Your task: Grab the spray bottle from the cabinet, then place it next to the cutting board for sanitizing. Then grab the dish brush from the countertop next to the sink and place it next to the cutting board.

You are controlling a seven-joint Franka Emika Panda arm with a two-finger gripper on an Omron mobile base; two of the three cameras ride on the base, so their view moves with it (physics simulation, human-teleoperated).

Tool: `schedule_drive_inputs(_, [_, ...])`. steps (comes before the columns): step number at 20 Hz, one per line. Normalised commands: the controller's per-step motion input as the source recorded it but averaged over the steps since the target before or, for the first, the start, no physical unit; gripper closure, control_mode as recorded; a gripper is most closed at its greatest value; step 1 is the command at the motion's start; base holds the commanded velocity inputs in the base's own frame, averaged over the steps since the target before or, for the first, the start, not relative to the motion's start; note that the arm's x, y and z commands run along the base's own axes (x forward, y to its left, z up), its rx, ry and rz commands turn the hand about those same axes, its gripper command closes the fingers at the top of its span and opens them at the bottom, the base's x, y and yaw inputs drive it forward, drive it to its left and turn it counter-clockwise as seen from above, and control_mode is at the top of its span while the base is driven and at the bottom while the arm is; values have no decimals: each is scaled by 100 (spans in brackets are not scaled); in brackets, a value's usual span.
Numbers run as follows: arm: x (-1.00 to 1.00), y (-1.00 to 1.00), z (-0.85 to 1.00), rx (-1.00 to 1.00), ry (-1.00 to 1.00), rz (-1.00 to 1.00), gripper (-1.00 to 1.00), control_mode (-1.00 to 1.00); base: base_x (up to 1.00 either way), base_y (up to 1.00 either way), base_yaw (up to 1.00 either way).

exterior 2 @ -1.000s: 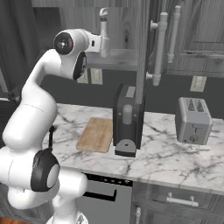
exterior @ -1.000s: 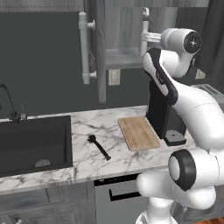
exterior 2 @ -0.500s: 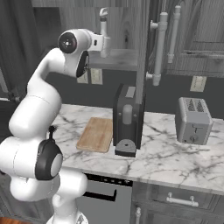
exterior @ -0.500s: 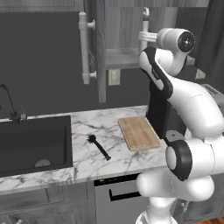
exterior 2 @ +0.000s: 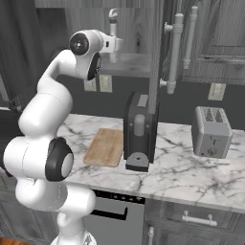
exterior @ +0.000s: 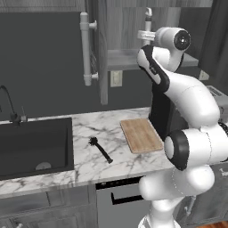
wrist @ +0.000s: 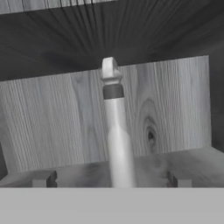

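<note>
Kitchen surroundings, dim and grey.
Dark wall (exterior: 40, 62) with 2 outlets (exterior 2: 97, 83) below the gripper's level; toaster (exterior 2: 212, 132) and coffee machine (exterior 2: 139, 131) lower down.

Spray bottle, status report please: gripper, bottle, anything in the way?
Gripper open, fingertips still short of the spray bottle. Bottle upright on the cabinet shelf, not yet gripped. Nothing between gripper and bottle.
</note>
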Motion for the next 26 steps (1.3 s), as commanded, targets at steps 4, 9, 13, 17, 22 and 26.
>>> schedule_drive_inputs(4, [36, 0, 0, 0, 0, 0, -100, -100, 0, 0, 0])
schedule_drive_inputs(9, [21, 0, 0, 0, 0, 0, -100, -100, 0, 0, 0])
schedule_drive_inputs(13, [7, 0, 0, 0, 0, 0, -100, -100, 0, 0, 0])
schedule_drive_inputs(17, [25, 0, 0, 0, 6, 0, -100, -100, 0, 0, 0])
schedule_drive_inputs(22, [36, 0, 0, 0, 3, 0, -100, -100, 0, 0, 0])
schedule_drive_inputs(26, [35, 0, 0, 0, 0, 0, -100, -100, 0, 0, 0])
